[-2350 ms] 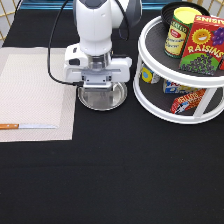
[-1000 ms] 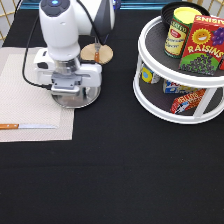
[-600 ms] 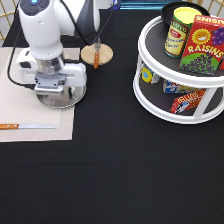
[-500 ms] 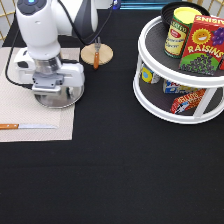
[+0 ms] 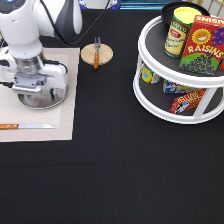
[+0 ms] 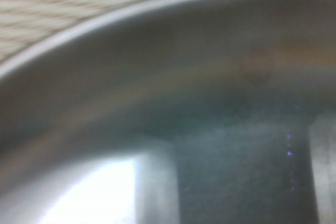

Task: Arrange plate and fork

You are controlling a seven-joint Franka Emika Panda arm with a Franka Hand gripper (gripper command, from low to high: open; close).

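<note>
The shiny silver plate (image 5: 46,101) sits low over the beige placemat (image 5: 67,117) at the exterior view's left. My gripper (image 5: 38,89) is directly above it, open, and hides most of the plate. The wrist view is filled by the plate's (image 6: 187,125) metal surface, with a strip of the placemat (image 6: 37,22) at one corner. The fork (image 5: 97,52), with a brown handle and short tines, lies across a small round wooden disc (image 5: 103,56) near the exterior view's top, to the right of my arm.
A wooden-handled knife (image 5: 26,126) lies on the placemat near its bottom edge. A white two-tier turntable rack (image 5: 150,95) at the right holds a can (image 5: 179,30), a raisins box (image 5: 204,46) and packets below. The table is black.
My gripper has slid the plate from the middle of the table leftwards onto the placemat. The fork, disc and knife have stayed put.
</note>
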